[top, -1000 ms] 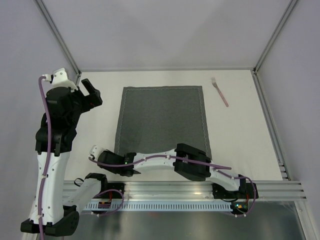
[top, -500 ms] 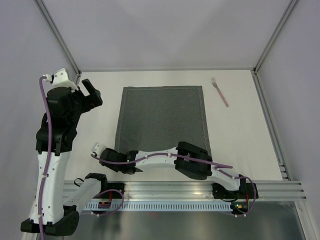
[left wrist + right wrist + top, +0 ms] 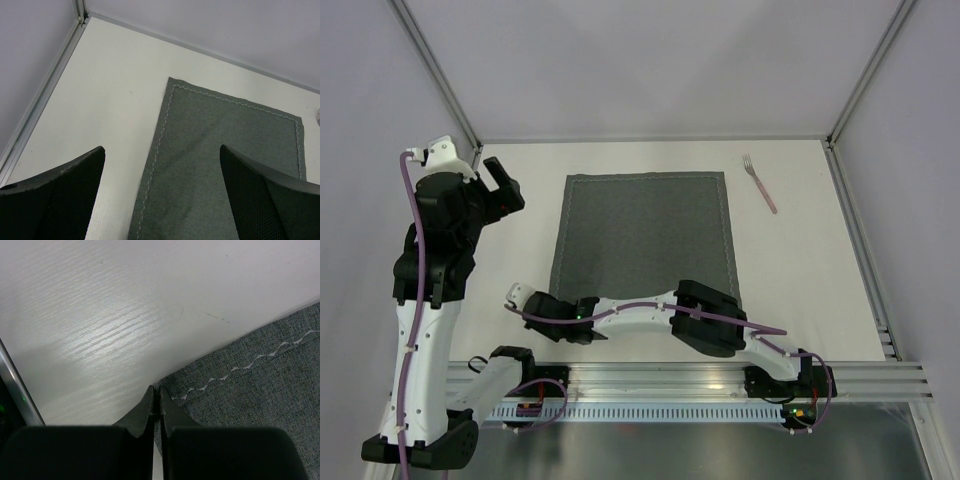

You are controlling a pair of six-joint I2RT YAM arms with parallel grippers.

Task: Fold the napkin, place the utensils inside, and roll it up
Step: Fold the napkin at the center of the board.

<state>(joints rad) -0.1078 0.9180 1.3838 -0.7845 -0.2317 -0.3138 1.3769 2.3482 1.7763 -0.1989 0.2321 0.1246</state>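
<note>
Step 1, the fold, looks begun: right end effector (image 3: 156, 401) pinched shut on the near-left corner of the napkin (image 3: 645, 235), flat on the counter (image 3: 800, 260); left end effector (image 3: 503, 188) gapes empty beside the napkin's left edge. Next: carry that corner across.

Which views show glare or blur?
Right wrist: glare streaks the white table beside the napkin, and the right fingers are dark and soft. Left wrist: the left fingers are blurred, the stitching sharp. Top external: evenly lit, sharp.
</note>
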